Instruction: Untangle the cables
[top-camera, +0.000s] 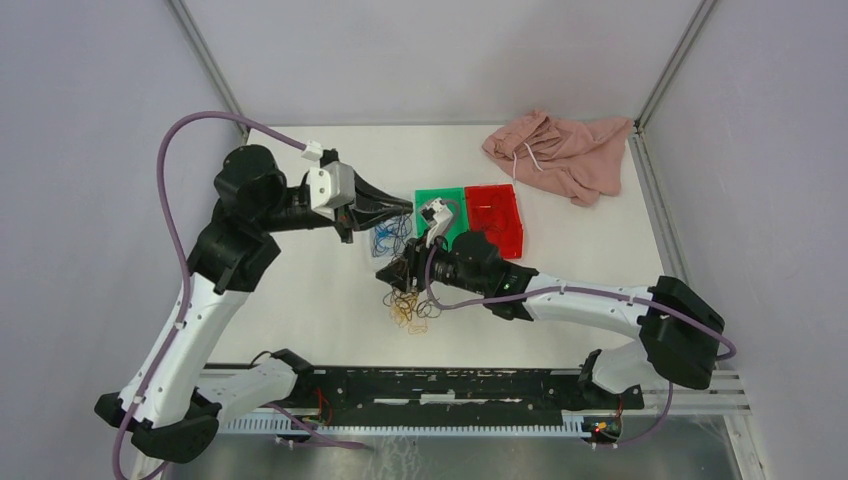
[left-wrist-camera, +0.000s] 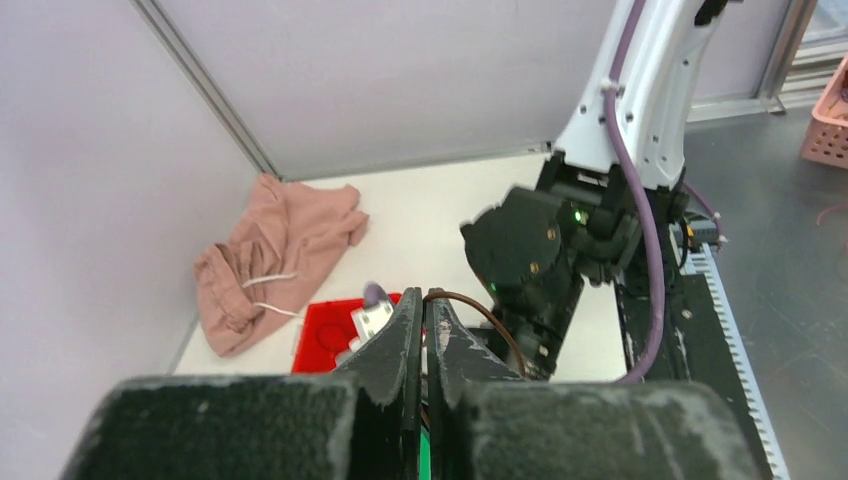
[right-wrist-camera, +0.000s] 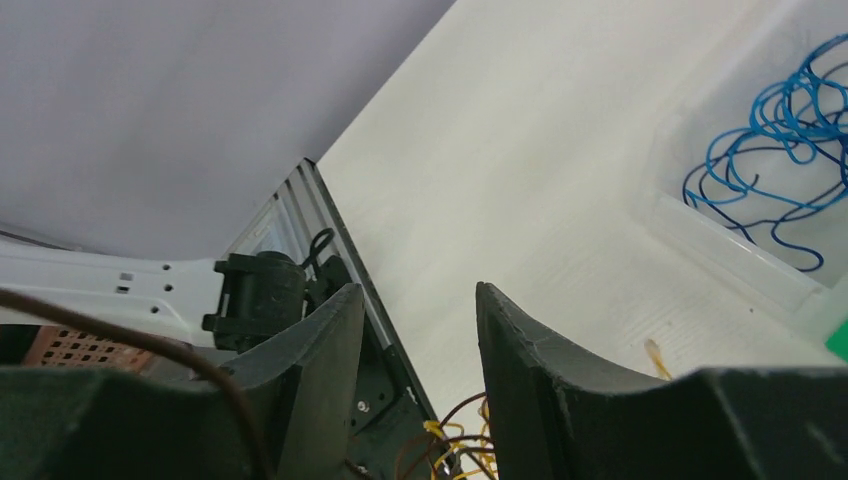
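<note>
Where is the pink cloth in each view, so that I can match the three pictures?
Top external: the pink cloth lies at the upper right, in the far right corner of the table.
Left wrist: the cloth is at the left middle, beyond the red bin.
Right wrist: not in it.
Shared landmark: the red bin lies near the cloth in both of those views; the right wrist view does not show it.

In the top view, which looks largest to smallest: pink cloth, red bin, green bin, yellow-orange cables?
Crumpled pink cloth
Then red plastic bin and green plastic bin: alike, green partly hidden
Last, the yellow-orange cable clump
</note>
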